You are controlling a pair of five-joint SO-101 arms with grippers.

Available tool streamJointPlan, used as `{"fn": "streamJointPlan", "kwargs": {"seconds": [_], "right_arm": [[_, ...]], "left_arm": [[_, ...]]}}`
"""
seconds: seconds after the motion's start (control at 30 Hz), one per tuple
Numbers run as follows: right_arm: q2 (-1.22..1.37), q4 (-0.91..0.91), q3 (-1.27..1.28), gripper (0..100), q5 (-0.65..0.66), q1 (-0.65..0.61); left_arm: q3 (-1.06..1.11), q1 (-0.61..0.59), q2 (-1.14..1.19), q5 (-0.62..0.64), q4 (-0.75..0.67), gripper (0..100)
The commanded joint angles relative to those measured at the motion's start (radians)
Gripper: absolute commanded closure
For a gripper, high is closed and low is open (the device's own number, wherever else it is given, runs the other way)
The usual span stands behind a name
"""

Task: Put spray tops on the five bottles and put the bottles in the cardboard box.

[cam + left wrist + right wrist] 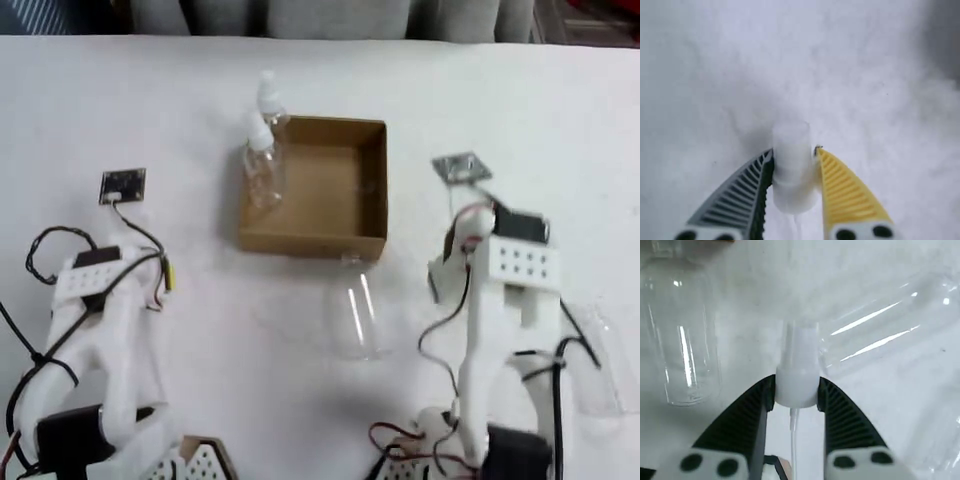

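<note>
The spray top [798, 365] may slip or tilt in the pinch, and the loose bottle [685, 335] lying on the tabletop [765, 290] would probably roll when pushed. The right claw [796, 385] is clamped on that spray top, with the bottle just ahead of its tips and to one side. The left claw [792, 155] grips another top [790, 170], seemingly close over the tabletop.

One bottle [264, 172] is standing at the cardboard box's [310, 242] left wall, another bottle [270, 98] just behind it, a third bottle [355, 312] lying on the surface [230, 335] before the box.
</note>
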Motion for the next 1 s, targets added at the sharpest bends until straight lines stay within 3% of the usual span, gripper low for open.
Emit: {"fn": "streamJointPlan", "kwargs": {"seconds": [0.0,0.13,0.33,0.53,0.73,0.97], "right_arm": [[-0.096,-0.143,0.169,98.1,0.017,0.007],[-0.122,-0.263,0.296,95.7,0.018,0.008],[-0.096,-0.272,0.308,75.3,0.043,0.008],[-0.105,-0.104,0.176,69.2,0.181,0.061],[-0.131,0.090,0.035,71.9,0.311,0.209],[-0.222,0.114,-0.018,96.1,0.537,0.503]], "left_arm": [[-0.003,0.015,-0.045,-0.011,-0.025,98],[-0.003,0.015,-0.045,-0.012,-0.025,98],[-0.003,0.015,-0.045,-0.012,-0.025,98],[-0.003,0.015,-0.045,-0.012,-0.025,98],[-0.003,0.015,-0.045,-0.012,-0.025,98],[-0.003,0.015,-0.045,-0.012,-0.025,98]]}}
